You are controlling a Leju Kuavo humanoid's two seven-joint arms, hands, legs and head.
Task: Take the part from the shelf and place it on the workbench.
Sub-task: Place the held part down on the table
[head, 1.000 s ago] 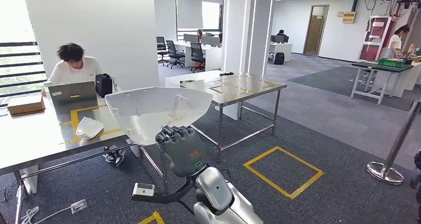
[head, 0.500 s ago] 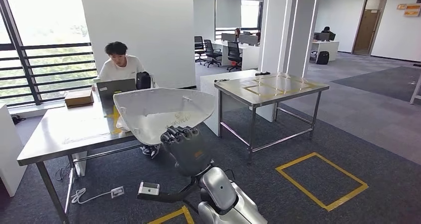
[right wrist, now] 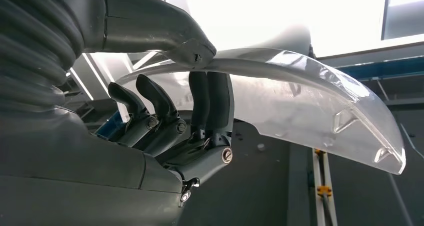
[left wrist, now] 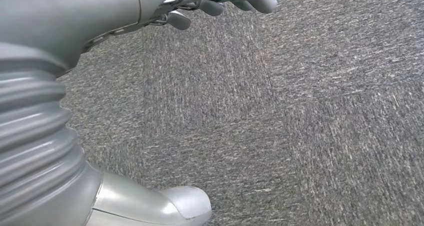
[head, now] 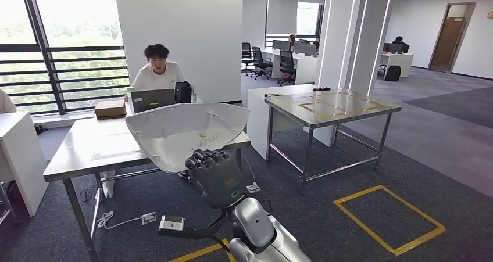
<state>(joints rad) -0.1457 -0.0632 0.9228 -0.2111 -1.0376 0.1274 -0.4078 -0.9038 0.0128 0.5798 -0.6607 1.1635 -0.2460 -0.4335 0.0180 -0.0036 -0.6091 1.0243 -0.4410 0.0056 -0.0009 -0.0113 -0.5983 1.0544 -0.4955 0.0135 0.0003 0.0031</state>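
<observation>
You have one translucent part (head: 186, 133), two steel tables (head: 75, 157), one laptop (head: 152, 99), one cardboard box (head: 110, 108) and one seated person (head: 157, 70) at the nearer table.

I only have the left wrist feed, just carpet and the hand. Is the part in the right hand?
Observer: Yes. The right hand holds the translucent white part up at its near edge.
Operator: How is it gripped?
Observer: In the right wrist view the thumb lies on one face of the part and the dark fingers press the other.
Operator: Where's the workbench?
Observer: A steel table stands ahead to the left, behind the part; a person sits at its far end with a laptop.
Operator: Any other table?
Observer: A second steel table with yellow tape stands ahead to the right.
</observation>
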